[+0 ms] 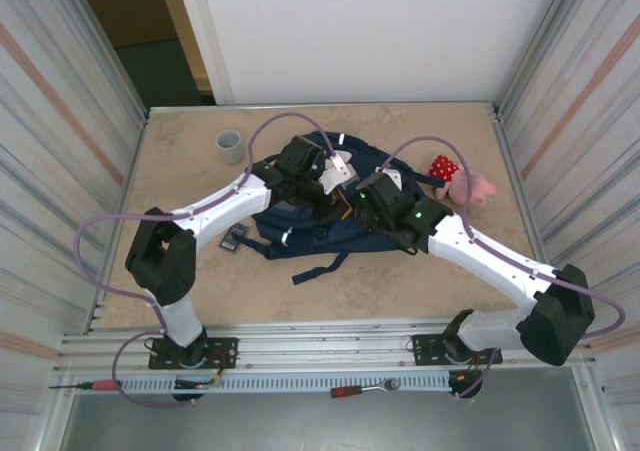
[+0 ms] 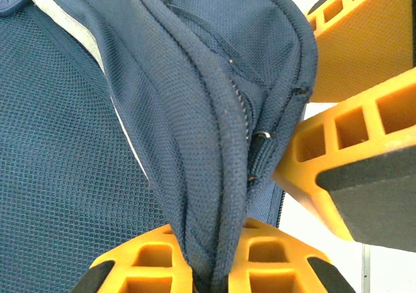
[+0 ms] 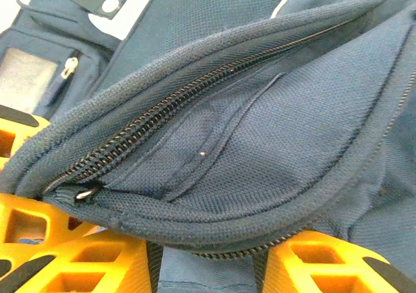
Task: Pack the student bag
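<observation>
Navy-blue mesh-weave student bag (image 2: 65, 143), zippered edge (image 3: 162, 104) in a fold, pale stripe (image 2: 125, 129).

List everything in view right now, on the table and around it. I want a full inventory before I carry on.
student bag: one, navy blue, centre, under both arms
cup: one, grey, upright, left of the bag towards the far edge
plush toy: one, pink and red with white dots, right of the bag
small dark item: one, black, by the bag's left side, too small to identify
screwdriver: one, red handle, near edge, left
hand tool: one, red handle, near edge, centre
left fingers: two, yellow, shut on a bag fold
right fingers: two, yellow, astride the bag's zipped edge, grip unclear
</observation>
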{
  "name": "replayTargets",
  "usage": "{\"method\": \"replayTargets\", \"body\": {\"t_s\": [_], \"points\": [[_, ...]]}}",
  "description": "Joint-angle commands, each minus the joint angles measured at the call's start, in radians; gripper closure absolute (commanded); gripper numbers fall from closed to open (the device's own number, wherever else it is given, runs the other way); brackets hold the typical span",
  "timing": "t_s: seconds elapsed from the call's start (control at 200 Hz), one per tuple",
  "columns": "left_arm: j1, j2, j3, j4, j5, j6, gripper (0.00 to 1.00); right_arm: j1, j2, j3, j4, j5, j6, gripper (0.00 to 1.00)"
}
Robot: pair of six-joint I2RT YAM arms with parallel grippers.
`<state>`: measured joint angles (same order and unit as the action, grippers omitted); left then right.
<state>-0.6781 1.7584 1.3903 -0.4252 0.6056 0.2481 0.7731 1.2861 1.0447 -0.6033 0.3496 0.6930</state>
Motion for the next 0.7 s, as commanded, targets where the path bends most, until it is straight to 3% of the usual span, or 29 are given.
{"method": "replayTargets", "body": {"t_s": [0.0,0.356,0.416,0.606,0.697], "points": [[0.003,-0.005,0.038,-0.064,0.065,-0.013,1.00,-0.004,0.018,0.058,-0.093,0.190,-0.045,0.62],[0.003,0.000,0.043,-0.082,0.050,-0.002,1.00,0.021,0.002,0.102,-0.118,0.186,-0.117,0.80],[0.002,0.001,0.042,-0.091,0.041,0.007,1.00,-0.002,-0.012,0.094,-0.105,0.101,-0.128,0.81],[0.005,0.007,0.035,-0.098,0.021,0.031,1.00,-0.161,-0.070,0.027,-0.044,-0.339,-0.118,0.87],[0.005,0.012,0.036,-0.095,0.032,0.023,1.00,-0.213,-0.100,0.011,-0.066,-0.438,-0.116,0.85]]}}
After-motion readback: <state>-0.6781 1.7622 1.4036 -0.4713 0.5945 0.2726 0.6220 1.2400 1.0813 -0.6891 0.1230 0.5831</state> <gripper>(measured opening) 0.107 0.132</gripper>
